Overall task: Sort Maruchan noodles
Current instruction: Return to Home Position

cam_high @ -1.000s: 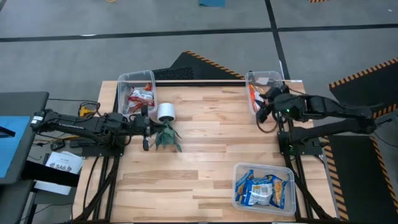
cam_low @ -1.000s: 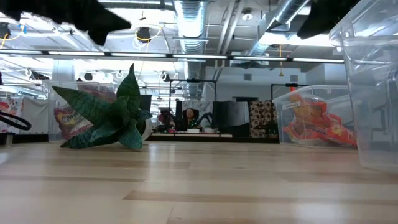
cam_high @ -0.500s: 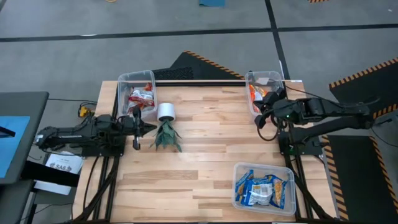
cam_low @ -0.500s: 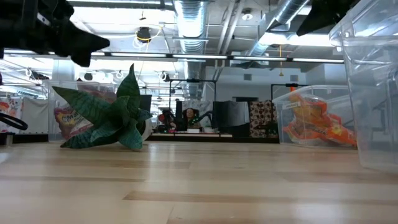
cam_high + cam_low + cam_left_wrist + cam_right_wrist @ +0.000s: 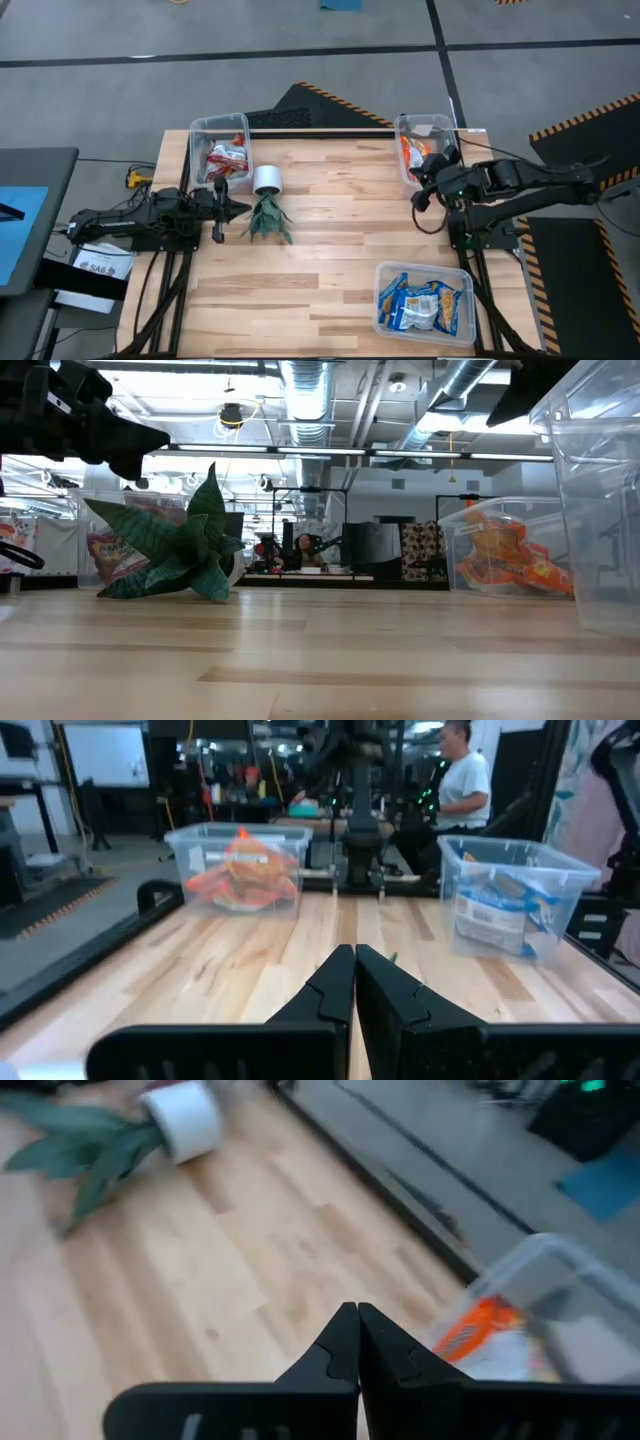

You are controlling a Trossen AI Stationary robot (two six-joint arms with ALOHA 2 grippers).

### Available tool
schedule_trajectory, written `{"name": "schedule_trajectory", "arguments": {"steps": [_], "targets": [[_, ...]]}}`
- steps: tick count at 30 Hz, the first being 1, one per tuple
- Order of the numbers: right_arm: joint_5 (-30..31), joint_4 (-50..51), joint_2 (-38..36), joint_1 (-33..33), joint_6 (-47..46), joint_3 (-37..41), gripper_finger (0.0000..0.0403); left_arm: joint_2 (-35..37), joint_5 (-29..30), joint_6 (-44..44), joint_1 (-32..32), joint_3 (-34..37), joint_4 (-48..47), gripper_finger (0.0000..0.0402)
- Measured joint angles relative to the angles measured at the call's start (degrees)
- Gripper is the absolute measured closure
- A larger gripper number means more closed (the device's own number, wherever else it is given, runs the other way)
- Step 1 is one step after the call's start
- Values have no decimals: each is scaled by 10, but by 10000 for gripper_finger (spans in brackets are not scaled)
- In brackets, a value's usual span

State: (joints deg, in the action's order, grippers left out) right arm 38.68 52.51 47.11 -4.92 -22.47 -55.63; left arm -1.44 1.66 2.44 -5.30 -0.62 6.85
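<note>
From my seat, both pincers are pressed together with nothing between the fingers: each wrist view shows its two dark fingers meeting tip to tip. The left gripper (image 5: 236,207) hangs over the left edge of the table (image 5: 330,250), pointing at the potted plant (image 5: 267,215), which lies tipped on its side just beside the tips. The red-and-white packets (image 5: 228,157) sit in the top-left bin (image 5: 197,140), just beyond that gripper toward the far edge and not touching it. The right gripper (image 5: 420,195) hovers at the right edge, close to the near end of the top-right bin (image 5: 440,123). That bin holds the orange packets (image 5: 406,156), which lie near the tips but clear of them. The right wrist view shows the same orange packets ahead of the closed fingers (image 5: 340,1342), inside the clear wall. The blue packets (image 5: 425,303) fill the bottom-right bin (image 5: 382,272), well apart from both grippers and nearer the right arm. A person in a white shirt (image 5: 465,780) sits beyond the table in the left wrist view.
</note>
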Motion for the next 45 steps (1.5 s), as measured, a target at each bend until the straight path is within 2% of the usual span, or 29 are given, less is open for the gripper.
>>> {"name": "schedule_trajectory", "arguments": {"steps": [5, 10, 13, 15, 18, 27, 33, 42, 45], "targets": [[-27, -52, -16, -45, -6, 73, 388, 0, -4, -21, 0, 0, 4, 401], [-33, -192, -46, -108, 3, 191, 388, 0, -4, -22, 0, 0, 4, 401], [-50, -307, -72, -139, 42, 260, 388, 0, -3, -22, 0, 1, 4, 401], [-83, -389, -91, -144, 79, 298, 388, 0, -3, -22, 0, 1, 4, 401], [-130, -446, -127, -123, 114, 334, 388, 0, -3, -22, 0, 1, 4, 401], [-211, -452, -268, -17, 121, 403, 389, 0, 2, -22, 0, 2, 1, 401], [-232, -489, -351, -14, 109, 483, 389, 0, 2, -22, 0, 2, 1, 401], [-258, -494, -428, -6, 124, 528, 389, 0, 2, -23, 0, 2, 0, 401], [-291, -499, -432, 1, 130, 531, 389, 0, 2, -23, 0, 2, -2, 401]]}}
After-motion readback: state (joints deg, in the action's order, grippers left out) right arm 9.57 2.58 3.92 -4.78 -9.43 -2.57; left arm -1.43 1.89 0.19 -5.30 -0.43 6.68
